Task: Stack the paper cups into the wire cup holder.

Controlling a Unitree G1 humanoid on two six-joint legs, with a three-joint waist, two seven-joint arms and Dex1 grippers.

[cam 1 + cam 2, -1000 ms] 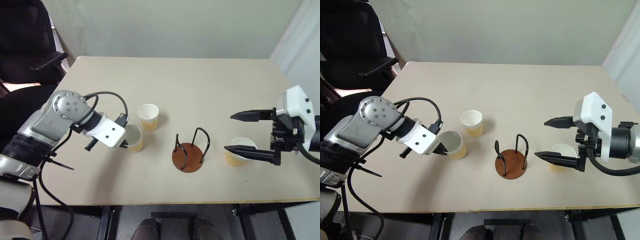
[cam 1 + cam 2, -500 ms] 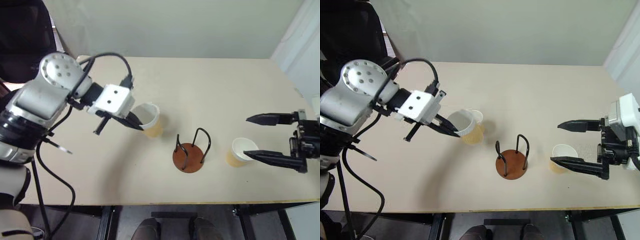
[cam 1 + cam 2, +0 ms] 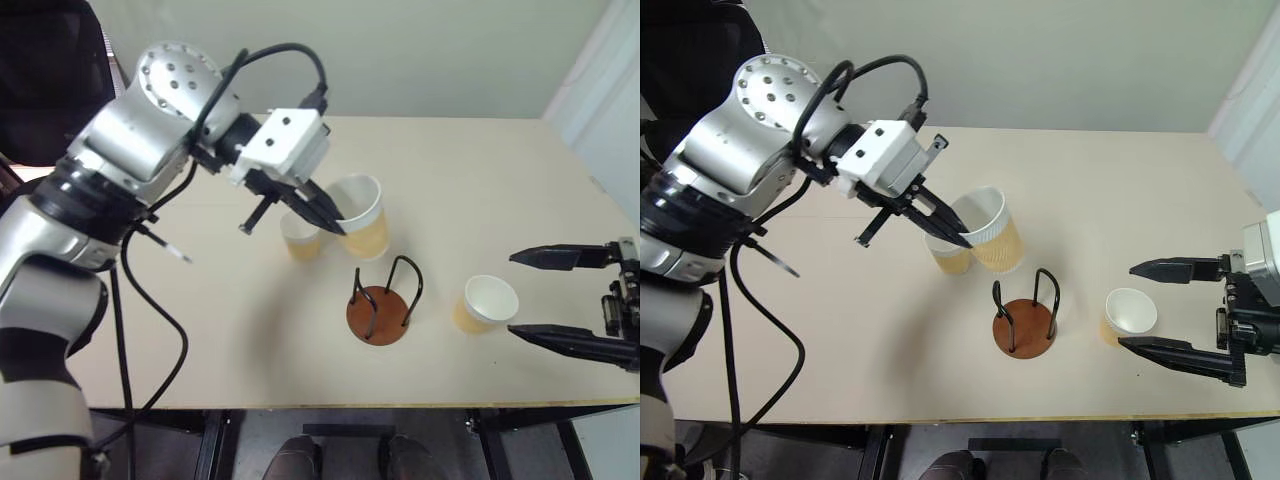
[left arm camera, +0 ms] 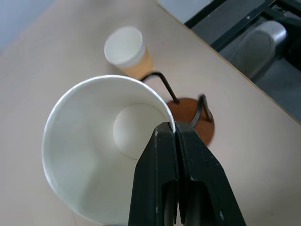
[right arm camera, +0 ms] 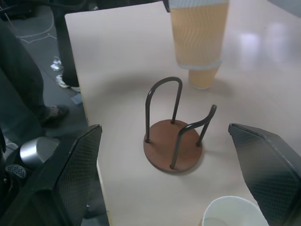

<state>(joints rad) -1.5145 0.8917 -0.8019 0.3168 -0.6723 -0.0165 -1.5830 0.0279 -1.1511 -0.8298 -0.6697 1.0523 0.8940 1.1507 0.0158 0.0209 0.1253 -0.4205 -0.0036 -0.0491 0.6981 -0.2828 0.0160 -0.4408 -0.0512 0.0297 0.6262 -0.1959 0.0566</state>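
Note:
My left gripper (image 3: pixel 335 222) is shut on the rim of a tan paper cup (image 3: pixel 362 215), one finger inside and one outside. The cup hangs upright in the air, up and to the left of the wire cup holder (image 3: pixel 378 315). In the left wrist view the held cup (image 4: pixel 103 146) shows its white inside, with the holder (image 4: pixel 193 123) beyond it. A second paper cup (image 3: pixel 298 240) stands on the table, partly hidden behind the left fingers. A third cup (image 3: pixel 484 303) stands right of the holder. My right gripper (image 3: pixel 512 294) is open beside that cup, holding nothing.
The tan table (image 3: pixel 450 170) has free room at the back and on the left. Its front edge (image 3: pixel 330 407) runs close below the holder. A black office chair (image 3: pixel 50 90) stands off the table's far left corner.
My left gripper has lifted its cup off the table and carried it up and right, past the second cup, toward the holder. The right gripper has drawn back a little to the right.

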